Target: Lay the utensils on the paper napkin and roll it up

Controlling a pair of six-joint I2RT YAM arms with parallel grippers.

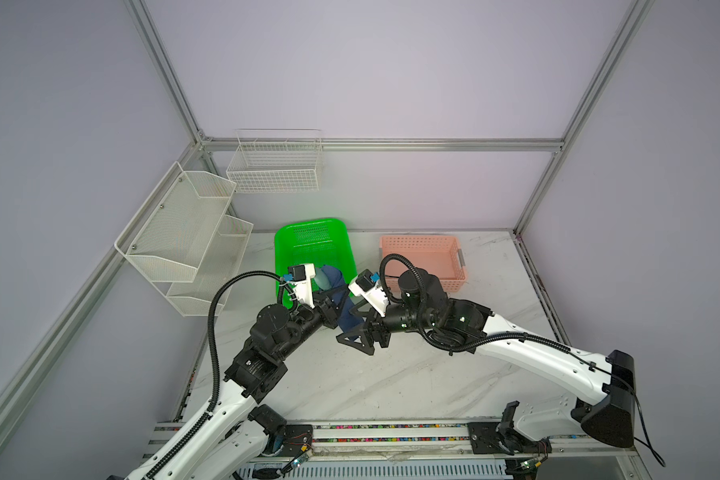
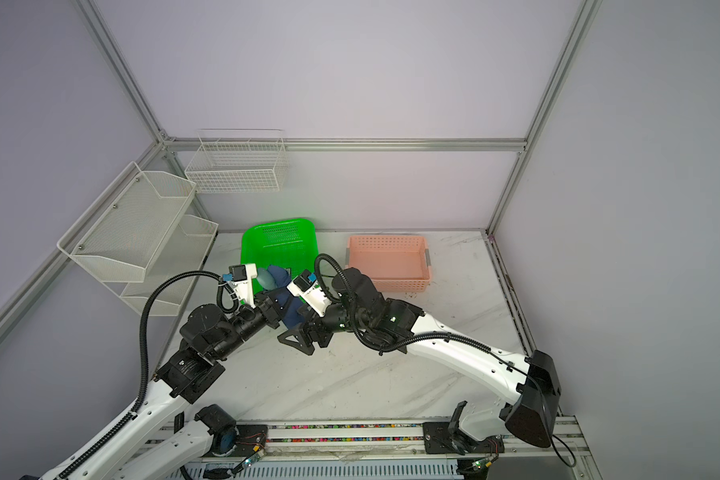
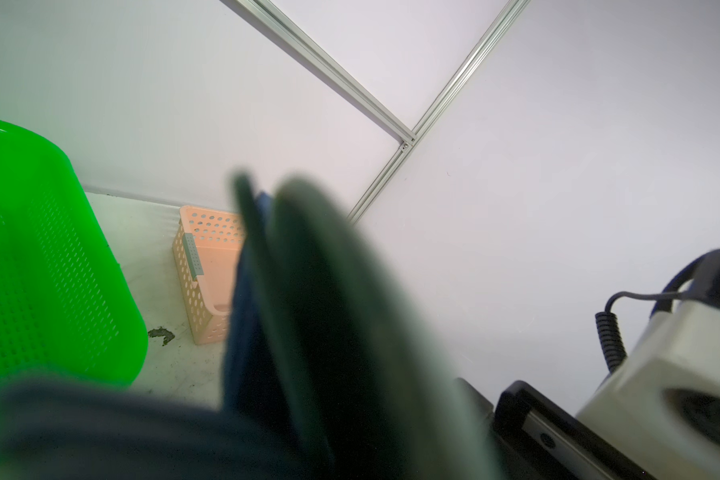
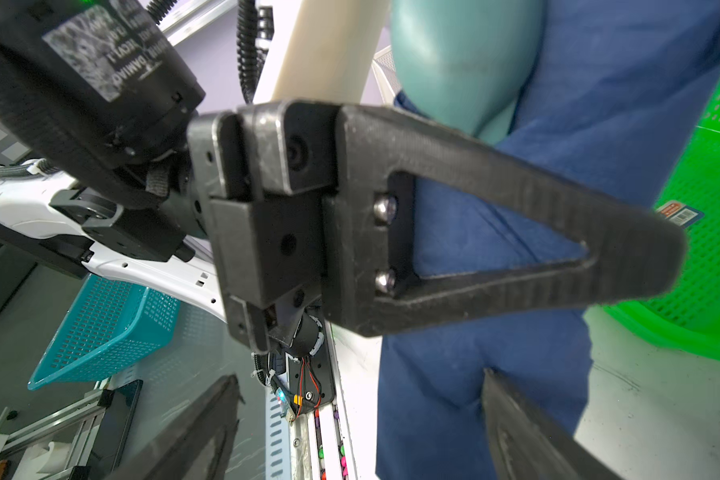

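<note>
Pinching the bundled dark navy blue paper napkin about its middle, the left tool is pressed together on it at the middle of the white marble-patterned bench. It holds the bundle tilted, just beside the near right corner of the bright green perforated plastic basket. The rounded bowl of a teal-blue plastic spoon pokes out of the napkin's far end, on its left side. The right wrist view shows that bowl against the blue paper, with one black triangular finger of the left tool lying across the napkin; its partner is hidden behind. The right tool is spread wide, its two fingers standing on either side of the napkin's near end; whether either finger touches the paper cannot be told, nor whether that end reaches the bench. In the left wrist view the napkin runs beside slim dark shapes too blurred to name, so any other utensil inside the bundle cannot be made out. A pale pink perforated plastic basket sits far right on the bench, apart from the green one. White wire mesh racks hang on the left wall, and a white wire basket hangs on the far wall.
</note>
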